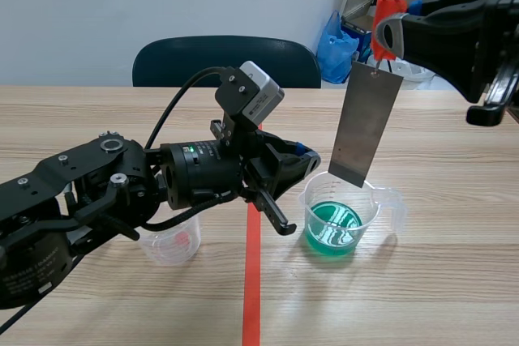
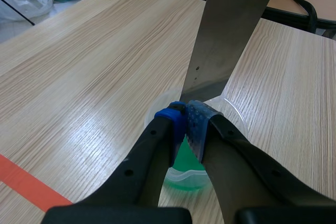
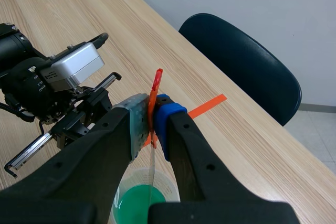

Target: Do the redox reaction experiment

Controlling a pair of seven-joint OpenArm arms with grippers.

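Pale wooden bench (image 1: 438,281) is seen running back to a dark chair (image 1: 227,58) and a plain wall. The right tool (image 3: 152,116) is held high and is closed tight on an orange-red clip (image 1: 385,10), from which a grey metal plate (image 1: 365,123) is hung. The plate's long axis is set nearly upright, leaning only a little, so that it drops almost straight below this tool. Beneath the tool a clear beaker (image 1: 373,215) is stood on the bench, with green liquid (image 1: 332,228) low in it. The plate's lower edge is placed at the beaker's mouth, and the liquid is judged not yet reached. The left tool (image 2: 185,116) is found much nearer the beaker, just above its rim, with the plate's end just ahead of its tips. Its pads are drawn almost together, and nothing can be made out between them. A straight descent of the right tool is judged to be what the coming dip calls for, with the plate kept off the rim and off the left tool.
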